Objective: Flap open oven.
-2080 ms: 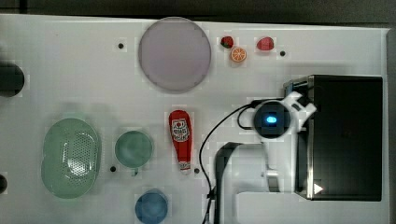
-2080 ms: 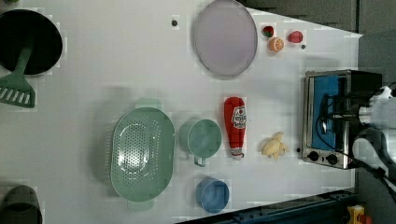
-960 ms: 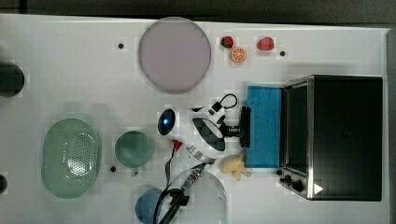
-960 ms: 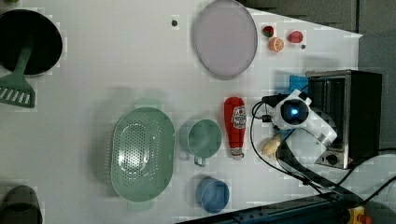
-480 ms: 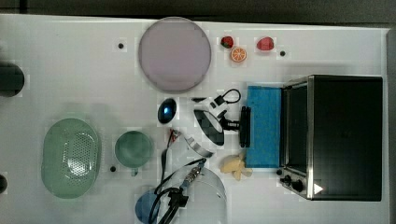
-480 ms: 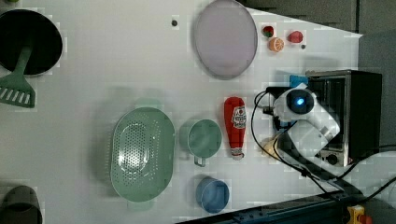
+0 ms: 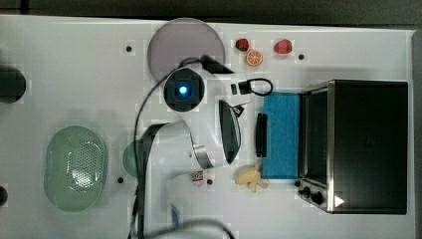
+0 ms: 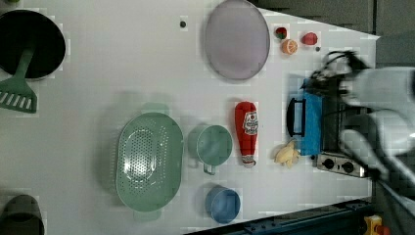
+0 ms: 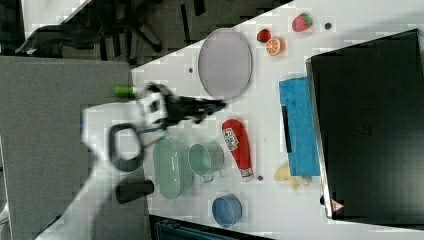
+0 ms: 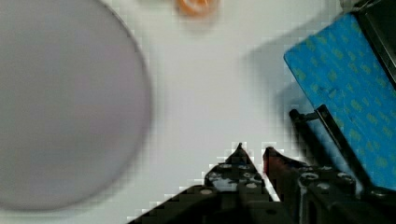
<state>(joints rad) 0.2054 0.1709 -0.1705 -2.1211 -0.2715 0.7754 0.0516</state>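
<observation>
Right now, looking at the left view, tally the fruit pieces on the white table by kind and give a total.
Red fruits: 2
Orange half: 1
Banana: 1
Total: 4

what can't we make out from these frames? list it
- Ketchup bottle, top view: arm covers all but its cap end.
- Green cup, top view: mostly under the arm.
- Oven body, left view: blurred arm across it.
- Gripper, wrist view: holds nothing.
- Oven interior: too dark.
</observation>
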